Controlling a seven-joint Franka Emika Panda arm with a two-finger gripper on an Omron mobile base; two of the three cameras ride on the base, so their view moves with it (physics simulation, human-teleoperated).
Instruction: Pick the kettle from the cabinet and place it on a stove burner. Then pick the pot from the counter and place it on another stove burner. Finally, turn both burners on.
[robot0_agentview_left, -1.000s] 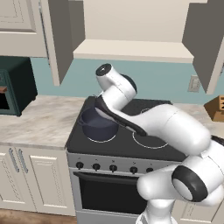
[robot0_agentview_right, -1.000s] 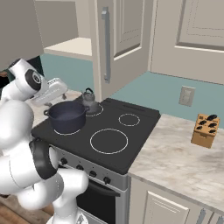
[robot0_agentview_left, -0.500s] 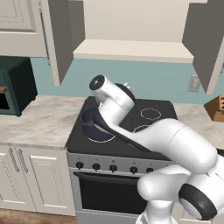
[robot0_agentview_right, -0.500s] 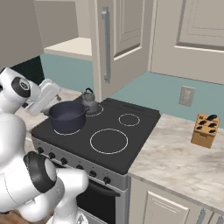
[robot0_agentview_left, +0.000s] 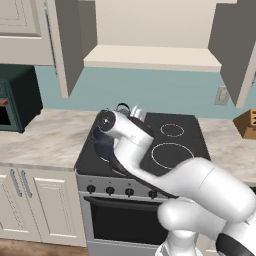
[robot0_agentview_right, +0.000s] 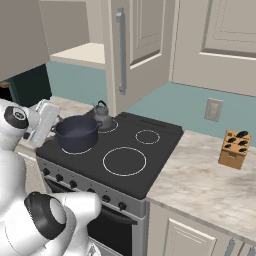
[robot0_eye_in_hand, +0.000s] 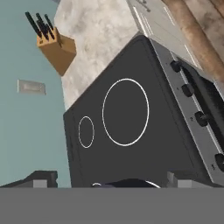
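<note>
Resting: pot (robot0_agentview_right: 76, 133) on front-left burner, kettle (robot0_agentview_right: 102, 114) behind | end effector (robot0_eye_in_hand: 111, 179) released | knife block (robot0_eye_in_hand: 56, 46) hand-view

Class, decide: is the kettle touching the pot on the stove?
Cannot tell. In the right base view the kettle sits right behind the pot, overlapping its rim; no gap or contact shows.
</note>
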